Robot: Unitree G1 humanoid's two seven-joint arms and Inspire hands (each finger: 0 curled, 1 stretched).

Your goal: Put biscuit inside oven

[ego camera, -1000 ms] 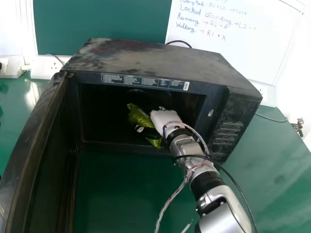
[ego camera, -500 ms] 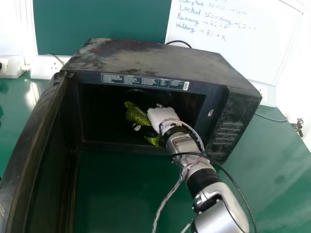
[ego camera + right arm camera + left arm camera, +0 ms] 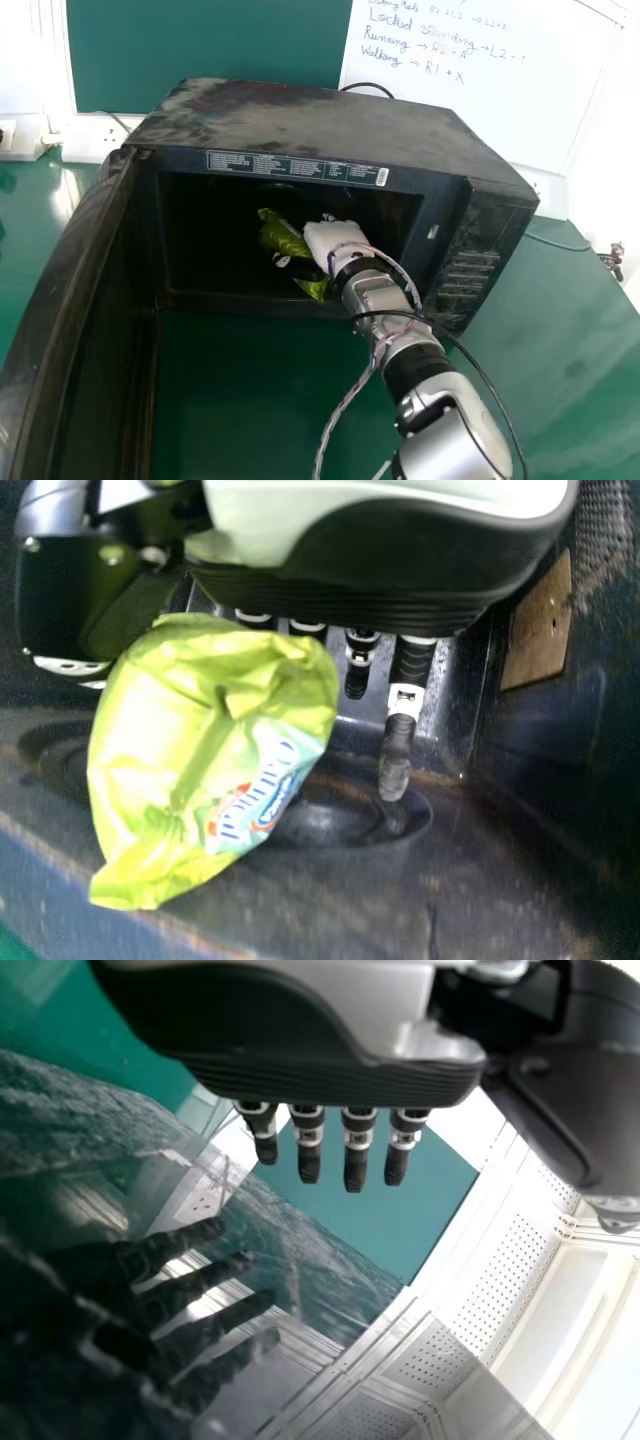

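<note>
1. Your right robot hand (image 3: 335, 240) is inside the oven (image 3: 300, 110), reaching in through the open front. Its arm (image 3: 410, 365) comes in from the bottom right of the head view.
2. Grip: holding. The biscuit packet (image 3: 283, 235) sits between thumb and fingers. The right wrist view has one finger (image 3: 396, 765) fairly straight, clear beside the packet; the others are partly hidden, so you can't read their full curl.
3. Biscuit packet: green, crinkled, inside the oven cavity, on the robot's left side of that hand. You can't tell whether its underside touches the oven floor (image 3: 490, 860).
4. Oven floor has a round recess (image 3: 415, 825) near the packet and fingertips. A brown plate (image 3: 540, 630) is on the cavity wall.
5. Oven door (image 3: 60, 300) is open, swung out on the robot's left. The button panel (image 3: 470, 280) is on the robot's right of the opening, a label strip (image 3: 295, 167) above it.
6. Your left robot hand (image 3: 355, 1150) is in the left wrist view: empty, fingers wide and straight. A dark glossy surface (image 3: 60, 1140) reflects them.
7. Oven stands on the green table (image 3: 560, 330). Behind: a green board (image 3: 210, 50), a whiteboard (image 3: 480, 90) with handwriting, a white socket box (image 3: 95, 138).
</note>
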